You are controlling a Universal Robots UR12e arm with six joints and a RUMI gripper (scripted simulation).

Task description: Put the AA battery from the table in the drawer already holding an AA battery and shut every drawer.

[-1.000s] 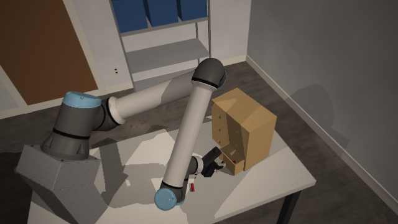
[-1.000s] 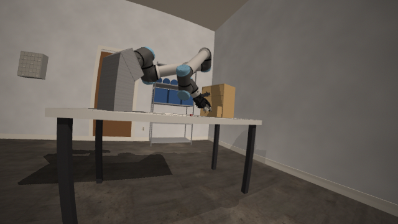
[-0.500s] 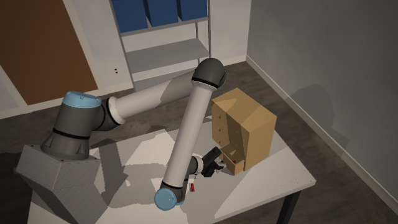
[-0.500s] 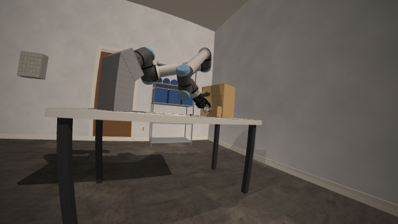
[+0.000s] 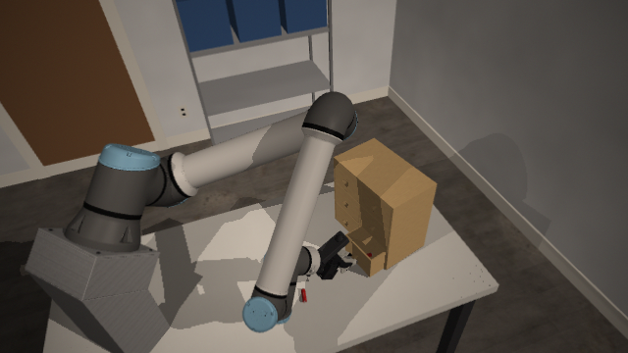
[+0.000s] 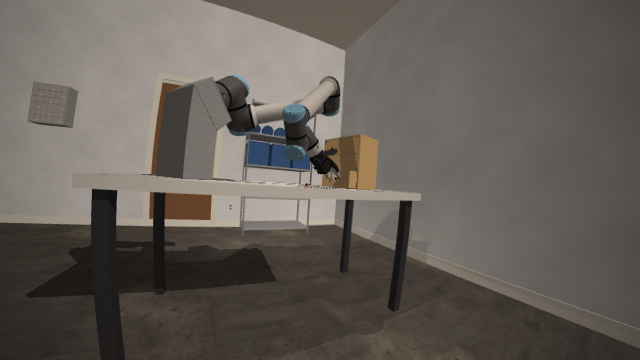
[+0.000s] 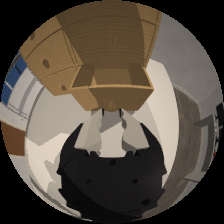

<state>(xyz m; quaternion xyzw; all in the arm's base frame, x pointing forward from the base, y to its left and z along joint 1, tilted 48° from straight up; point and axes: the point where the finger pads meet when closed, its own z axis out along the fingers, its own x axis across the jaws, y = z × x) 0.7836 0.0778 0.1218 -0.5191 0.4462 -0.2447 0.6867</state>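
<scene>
Saw, nearest the wrist camera, the black pincer (image 5: 349,263) (image 6: 336,176) (image 7: 111,109), with pale fingers a little spread and nothing pinched between. Found the fingertips close to the small knob (image 7: 112,105) of an open drawer (image 5: 364,262) (image 7: 137,94), but could not tell whether touching. Saw that drawer pulled out low on the wooden chest (image 5: 413,230) (image 6: 369,162) (image 7: 112,42), with a small red item (image 5: 369,255) inside, only partly visible.

Spotted the red battery (image 5: 304,295) (image 6: 307,185) lying on the worktop (image 5: 417,296) (image 6: 250,189) (image 7: 52,117), out in front of the chest, apart from both drawer and pincer, and near the bent wrist of the arm (image 5: 296,211) (image 6: 320,97). Found the chest upright, with round knobs (image 5: 345,204) on the closed drawers visible in the top view. Noticed shadows across the chest and the worktop. Made out, beyond the worktop, a grey shelf unit (image 5: 330,49) (image 6: 245,185) with blue bins (image 5: 255,22) (image 6: 259,153), and to one side a brown door (image 5: 74,83) (image 6: 188,206).

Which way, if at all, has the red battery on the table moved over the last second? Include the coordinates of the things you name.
No, it looks unmoved: the battery (image 5: 304,295) (image 6: 307,185) keeps its place against the table's (image 5: 432,275) (image 6: 250,188) (image 7: 167,110) edge.
</scene>
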